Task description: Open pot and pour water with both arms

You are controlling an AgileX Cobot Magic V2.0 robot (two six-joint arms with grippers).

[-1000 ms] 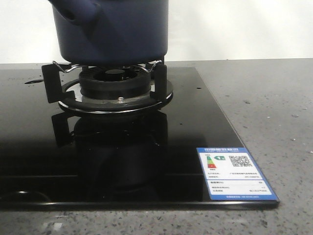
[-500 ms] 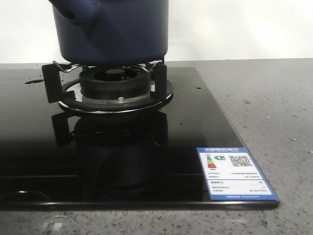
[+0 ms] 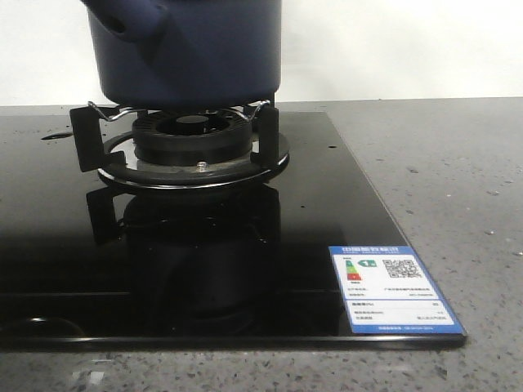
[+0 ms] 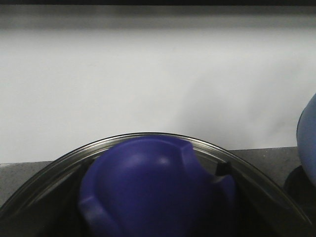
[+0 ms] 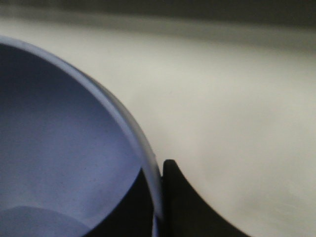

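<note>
The dark navy pot (image 3: 188, 49) stands on the burner (image 3: 192, 139), its side stub (image 3: 122, 16) at the upper left; its top is cut off by the frame. No gripper shows in the front view. In the left wrist view a glass lid (image 4: 59, 163) with a blue knob (image 4: 153, 187) fills the lower part, held up before the white wall; my left gripper (image 4: 158, 219) is shut on the knob, its fingers mostly hidden. My right gripper (image 5: 157, 197) is shut on the rim of a lighter blue bowl (image 5: 59, 148), with black fingers (image 5: 182, 207) on both sides of the rim.
The burner sits on a black glass cooktop (image 3: 327, 188) with a blue energy label (image 3: 394, 287) at its front right corner. Grey speckled counter (image 3: 458, 180) lies to the right. The light blue bowl also shows at the edge of the left wrist view (image 4: 308, 138).
</note>
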